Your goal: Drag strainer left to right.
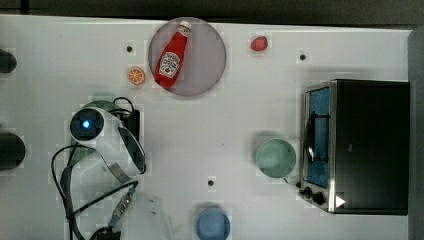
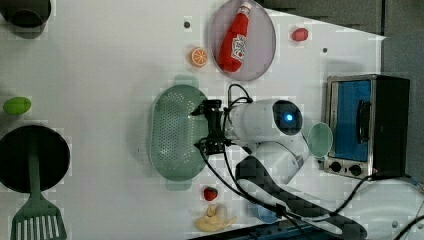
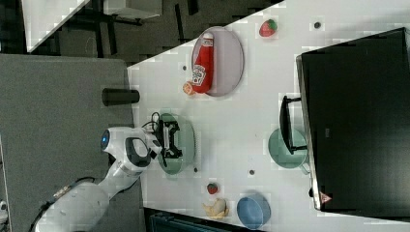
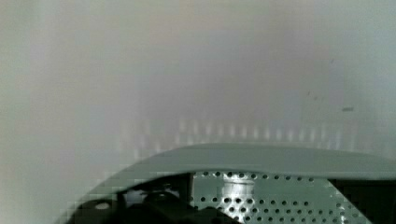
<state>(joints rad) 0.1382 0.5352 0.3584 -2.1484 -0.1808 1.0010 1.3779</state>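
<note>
In the top view, the large pale mint-green oval plastic strainer (image 1: pixel 102 102) sat at the top view's left, mostly hidden under the white robot arm (image 1: pixel 107 142). The round green cup (image 1: pixel 276 158) stood well apart from it, beside the black toaster oven (image 1: pixel 357 146). The drag looked not yet made, with the whole crossing of the white worktop (image 1: pixel 225 125) still left.

In the left view, the strainer (image 2: pixel 176 132) lay whole to see, its long axis running up and down the picture and its small handle tabs pointing to the top and bottom edges. The black gripper (image 2: pixel 206 127) hung over the rim on the left view's right, its jaws spread wide and holding nothing.

In the right view, the strainer (image 3: pixel 186 142) lay below the grey plate carrying the red ketchup bottle (image 3: pixel 203 63), again long from top to bottom of the picture, with the gripper (image 3: pixel 169 140) above its bowl.

In the wrist view, the strainer's (image 4: pixel 261 163) wide rim and holed wall sat close under the camera, which suggested the jaws were placed at the rim for the pull.
</note>
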